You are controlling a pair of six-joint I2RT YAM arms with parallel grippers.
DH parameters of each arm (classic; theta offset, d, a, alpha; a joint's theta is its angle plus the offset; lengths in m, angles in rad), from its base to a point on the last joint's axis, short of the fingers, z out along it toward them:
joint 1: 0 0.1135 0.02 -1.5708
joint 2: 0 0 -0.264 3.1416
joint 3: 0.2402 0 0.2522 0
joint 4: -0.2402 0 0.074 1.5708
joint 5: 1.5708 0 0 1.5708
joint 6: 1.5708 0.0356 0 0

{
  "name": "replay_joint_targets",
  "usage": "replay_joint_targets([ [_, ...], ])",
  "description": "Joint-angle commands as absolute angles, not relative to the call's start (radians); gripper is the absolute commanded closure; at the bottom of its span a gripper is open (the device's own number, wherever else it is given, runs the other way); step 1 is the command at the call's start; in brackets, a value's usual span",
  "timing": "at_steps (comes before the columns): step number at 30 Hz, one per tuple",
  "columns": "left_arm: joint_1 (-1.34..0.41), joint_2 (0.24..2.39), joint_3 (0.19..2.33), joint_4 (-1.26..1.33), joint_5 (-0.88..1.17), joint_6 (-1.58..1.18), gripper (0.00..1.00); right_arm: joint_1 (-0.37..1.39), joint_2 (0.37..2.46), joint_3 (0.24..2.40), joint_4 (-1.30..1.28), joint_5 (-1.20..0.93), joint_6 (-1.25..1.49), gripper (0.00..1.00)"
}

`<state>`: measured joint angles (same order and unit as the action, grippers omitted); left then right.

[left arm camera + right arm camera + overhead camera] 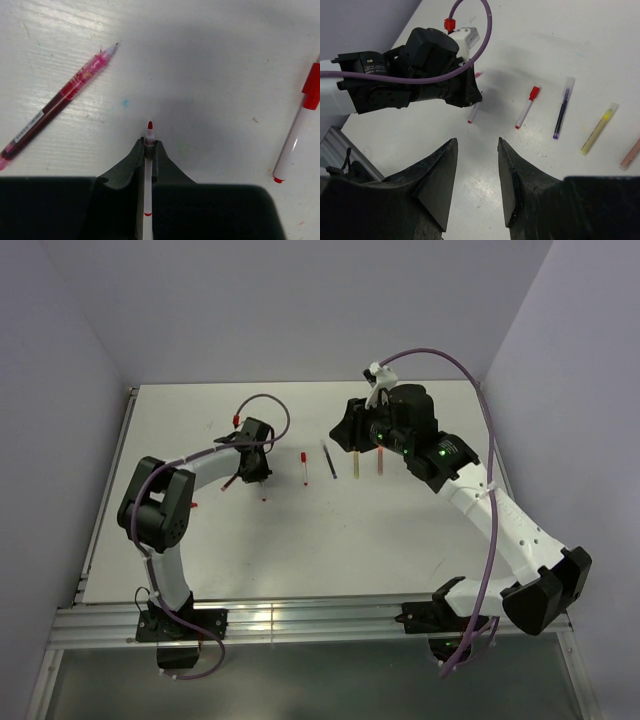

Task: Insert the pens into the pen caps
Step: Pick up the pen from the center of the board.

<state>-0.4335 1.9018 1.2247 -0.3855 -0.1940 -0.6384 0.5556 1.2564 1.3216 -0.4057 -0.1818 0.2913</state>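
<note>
Left gripper [148, 146] is pinched shut on a thin white pen [148, 200]. The pen's red tip pokes out just past the fingertips; whether it touches the surface of the white table [215, 75] cannot be told. On the table just to the left of it lies a dark red pen [55, 107], uncapped and slanted. To the right lies a second white pen [292, 145] wearing a red cap [311, 86]. Further right, side by side and apart from each other, lie a dark pen [562, 112], a yellow pen [596, 130] and an orange pen [631, 154]. Above the table hangs the right gripper [477, 167], its jaws partly apart with nothing between them.
</note>
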Motion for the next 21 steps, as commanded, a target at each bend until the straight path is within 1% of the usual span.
replay_joint_targets([
  [1, -0.465, 1.882, 1.169, -0.350, -0.063, -0.721, 1.00, 0.548, 1.285, 1.339, -0.367, -0.238, 0.290, 0.55],
  [4, -0.466, 1.830, 1.151, -0.322, -0.052, -0.745, 1.00, 0.548, 1.302, 1.339, -0.361, -0.279, 0.293, 0.53],
  [8, -0.468, 1.709, 1.129, -0.250, -0.041, -0.776, 1.00, 0.548, 1.318, 1.327, -0.336, -0.357, 0.317, 0.52],
  [21, -0.472, 1.376, 1.031, -0.046, 0.055, -0.894, 1.00, 0.546, 1.390, 1.267, -0.132, -0.538, 0.391, 0.44],
])
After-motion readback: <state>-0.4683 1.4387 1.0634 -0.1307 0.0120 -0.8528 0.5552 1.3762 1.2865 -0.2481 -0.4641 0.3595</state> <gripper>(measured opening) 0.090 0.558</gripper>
